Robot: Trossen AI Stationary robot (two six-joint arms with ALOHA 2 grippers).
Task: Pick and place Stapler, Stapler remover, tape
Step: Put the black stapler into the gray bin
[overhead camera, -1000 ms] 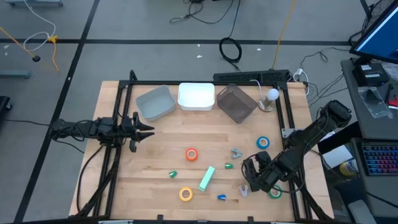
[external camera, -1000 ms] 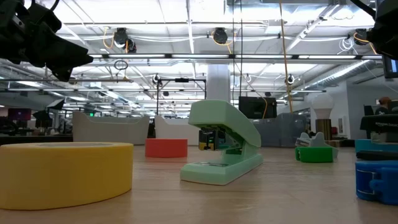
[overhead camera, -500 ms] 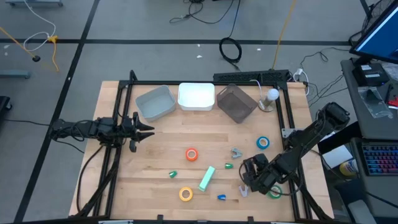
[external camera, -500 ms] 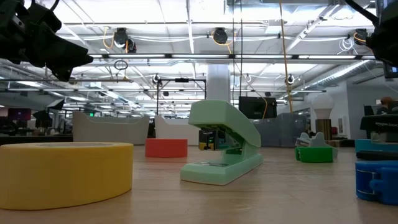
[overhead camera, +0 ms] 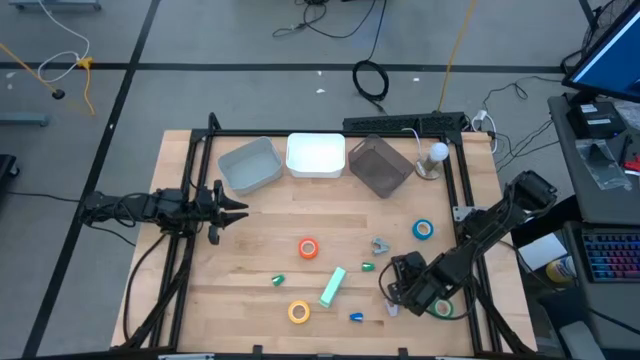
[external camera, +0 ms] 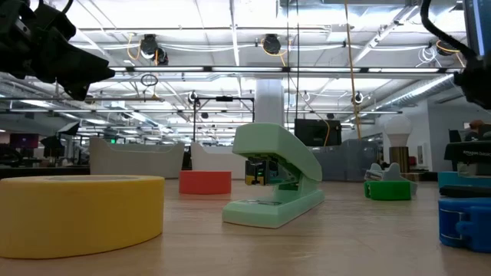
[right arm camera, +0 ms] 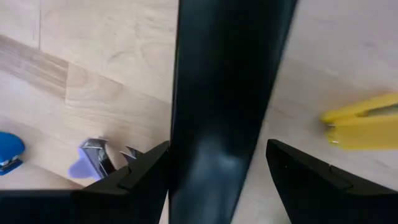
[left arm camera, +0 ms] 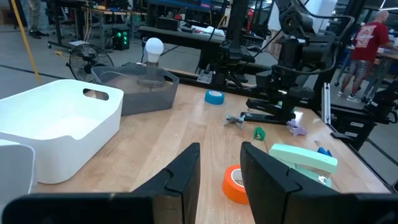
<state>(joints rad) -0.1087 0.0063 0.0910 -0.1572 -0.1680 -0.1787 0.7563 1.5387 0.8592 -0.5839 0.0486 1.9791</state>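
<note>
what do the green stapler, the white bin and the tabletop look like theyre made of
Stapler: likely moulded plastic, smooth with a soft sheen and rounded edges. White bin: probably plastic too, glossy, with thin walls and a cut-out handle slot. Tabletop: wood, pale planks with visible grain and seams.

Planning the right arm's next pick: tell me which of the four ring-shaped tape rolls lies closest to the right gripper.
The green tape roll, at the table's near right edge beside the right gripper. The blue, orange and yellow rolls lie farther off.
</note>
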